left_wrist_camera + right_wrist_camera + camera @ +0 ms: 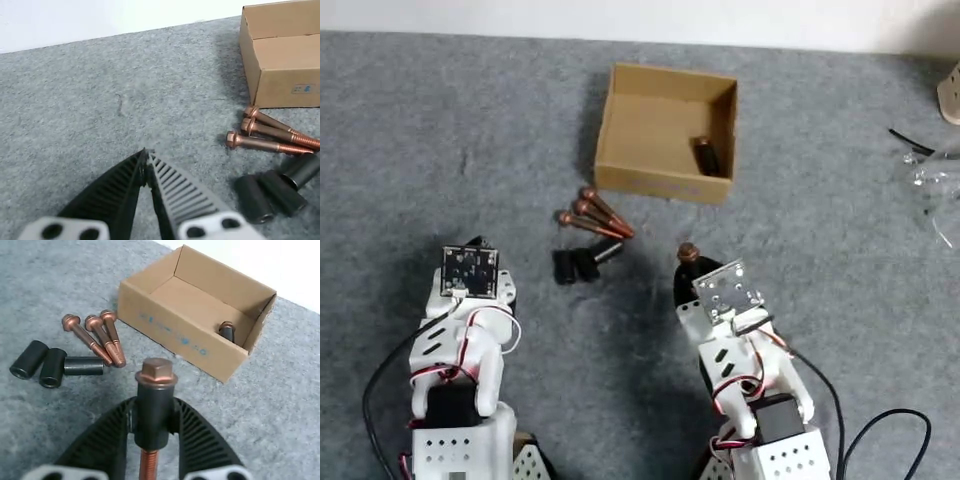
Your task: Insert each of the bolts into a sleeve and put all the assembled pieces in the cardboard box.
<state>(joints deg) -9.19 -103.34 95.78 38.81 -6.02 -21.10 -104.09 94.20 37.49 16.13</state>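
Observation:
My right gripper [152, 422] is shut on a black sleeve with a copper bolt [156, 371] through it, held upright near the cardboard box [665, 130]. In the high view that assembled piece [688, 254] sits at the tip of the right arm. One assembled piece [706, 155] lies inside the box, against its right wall. Three copper bolts [595, 214] lie side by side on the carpet below the box, with three black sleeves [582, 262] just beneath them. My left gripper [146, 162] is shut and empty, left of the bolts [272, 134] and sleeves [272, 192].
Grey carpet covers the table. Clear plastic bits and a black wire [925, 165] lie at the far right edge, with a beige object [950, 95] above them. Open carpet lies to the left of the box and between the arms.

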